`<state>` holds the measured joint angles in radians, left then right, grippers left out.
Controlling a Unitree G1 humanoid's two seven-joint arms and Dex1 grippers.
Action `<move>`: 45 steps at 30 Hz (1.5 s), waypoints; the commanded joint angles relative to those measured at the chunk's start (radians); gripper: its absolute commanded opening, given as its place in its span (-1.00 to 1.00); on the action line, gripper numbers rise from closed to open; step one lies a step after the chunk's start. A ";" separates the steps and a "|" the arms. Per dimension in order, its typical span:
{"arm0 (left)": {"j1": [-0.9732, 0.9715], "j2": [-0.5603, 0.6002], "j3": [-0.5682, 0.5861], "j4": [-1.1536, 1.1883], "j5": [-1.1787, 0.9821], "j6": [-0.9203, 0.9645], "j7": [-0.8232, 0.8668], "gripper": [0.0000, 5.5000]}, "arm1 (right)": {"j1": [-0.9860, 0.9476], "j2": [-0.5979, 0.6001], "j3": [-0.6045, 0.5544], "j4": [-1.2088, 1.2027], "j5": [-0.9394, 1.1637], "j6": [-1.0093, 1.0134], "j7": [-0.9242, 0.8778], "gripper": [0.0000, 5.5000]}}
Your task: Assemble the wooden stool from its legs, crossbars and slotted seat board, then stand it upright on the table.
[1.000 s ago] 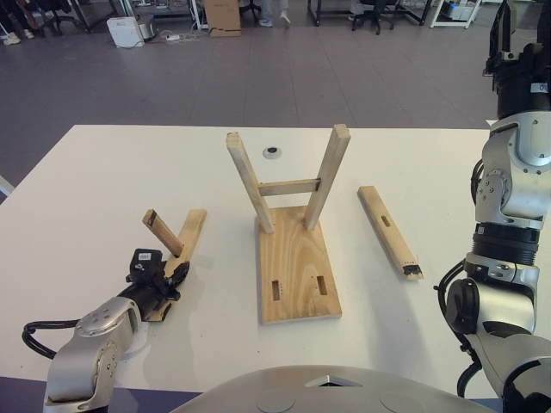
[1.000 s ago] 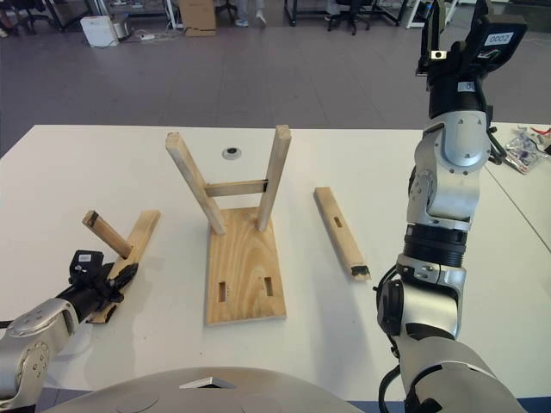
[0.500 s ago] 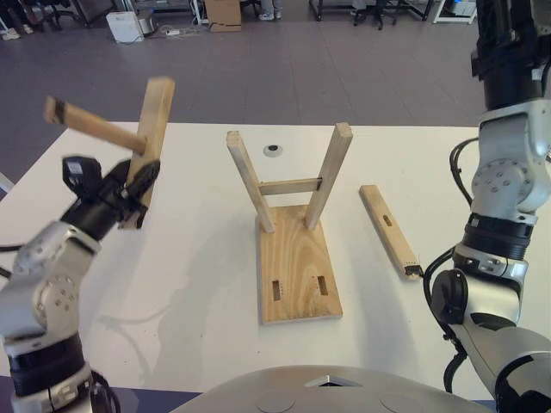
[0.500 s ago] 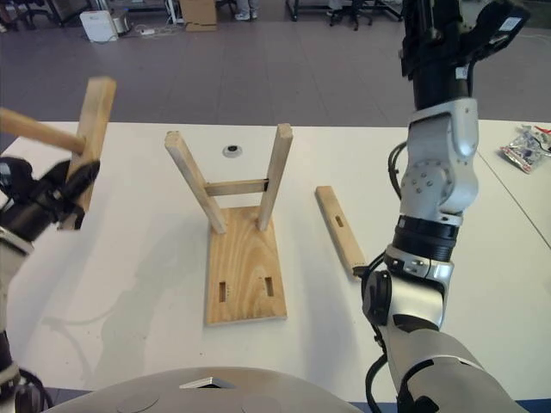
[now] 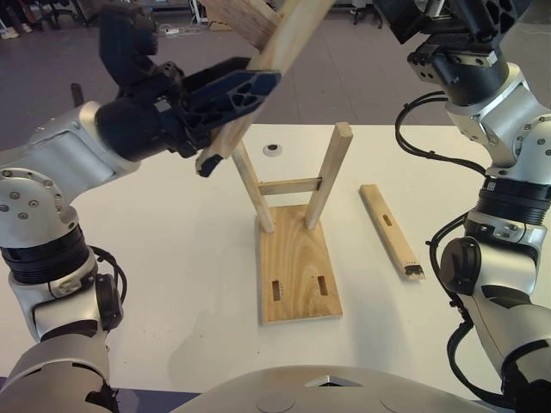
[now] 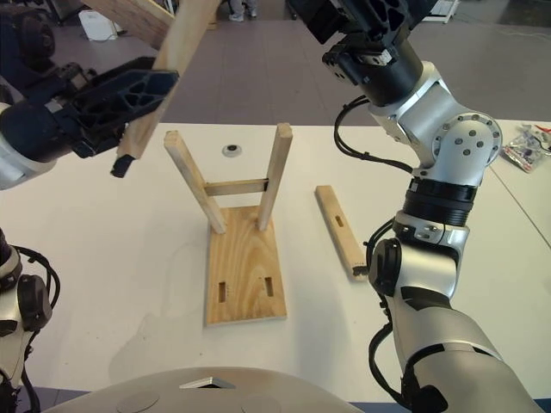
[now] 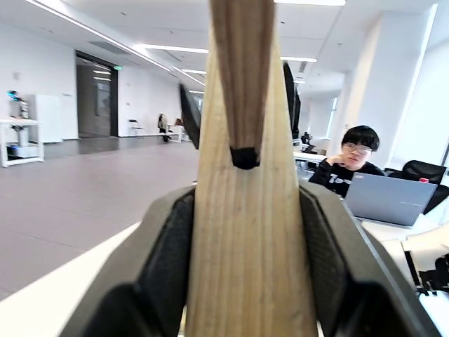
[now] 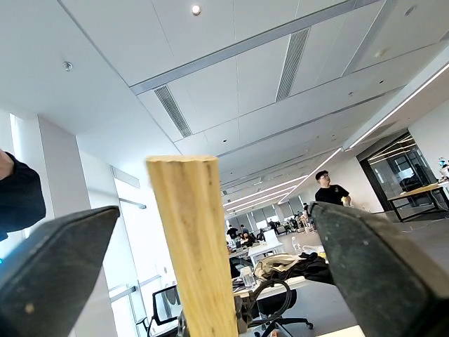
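Up from the table's left side, the left claw (image 5: pixel 241 90) has carried the leg-and-crossbar piece (image 5: pixel 293 34) high over the middle, and the right arm has swung in towards it; the left claw's fingers are clamped on the leg's two faces, the leg slanting upward with its crossbar stub (image 5: pixel 245 17) jutting near the top; the right claw (image 8: pixel 217 246) is spread wide, a wooden end of the piece showing between its fingers, untouched; below, the slotted seat board (image 5: pixel 297 258) lies flat on the white table (image 5: pixel 129 258), a pair of legs (image 5: pixel 250 185) joined by a crossbar (image 5: pixel 288 187) standing in its far end, the near slots (image 5: pixel 275 290) unfilled, a loose leg (image 5: pixel 390 231) lying just to its right; likely trouble: the right claw closing off-centre could twist the piece in the left claw's hold or work the stub loose, and a drop would strike the standing legs.
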<state>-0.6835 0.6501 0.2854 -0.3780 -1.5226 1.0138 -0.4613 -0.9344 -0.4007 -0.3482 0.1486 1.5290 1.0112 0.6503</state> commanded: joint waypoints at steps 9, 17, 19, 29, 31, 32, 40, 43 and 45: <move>0.009 0.023 -0.043 -0.071 -0.078 -0.026 0.065 -0.26 | -0.036 0.072 0.039 -0.096 0.055 0.001 -0.068 0.34; 0.022 0.064 -0.041 -0.080 -0.053 -0.052 0.048 -0.26 | -0.010 0.076 0.063 -0.118 -0.003 -0.020 -0.072 -0.20; 0.026 0.073 -0.039 -0.076 -0.043 -0.055 0.040 -0.26 | -0.002 0.072 0.073 -0.125 -0.024 -0.020 -0.061 -0.24; 0.296 0.143 0.020 -0.090 -0.010 -0.022 -0.031 -0.09 | 0.021 0.028 0.105 -0.126 -0.182 -0.069 -0.030 -0.25; 0.443 0.151 0.052 -0.119 0.006 -0.017 -0.059 0.03 | 0.030 0.003 0.095 -0.125 -0.203 -0.064 -0.006 -0.26; 0.548 0.156 0.066 -0.144 0.013 -0.004 -0.093 0.10 | 0.036 -0.013 0.088 -0.123 -0.215 -0.061 0.006 -0.26; 1.079 0.022 0.095 -0.170 0.226 -0.114 -0.166 0.47 | 0.274 -0.266 0.143 -0.331 -0.331 -0.045 0.417 -0.26; 1.110 -0.024 0.089 -0.153 0.296 -0.171 -0.160 0.47 | 0.356 -0.331 0.162 -0.377 -0.421 -0.118 0.549 -0.26; 1.131 -0.035 0.069 -0.130 0.350 -0.194 -0.170 0.47 | 0.411 -0.359 0.196 -0.394 -0.507 -0.183 0.608 -0.26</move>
<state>0.4273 0.6229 0.3715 -0.5278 -1.2251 0.8374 -0.6249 -0.5643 -0.7302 -0.1772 -0.2240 1.0854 0.8809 1.2157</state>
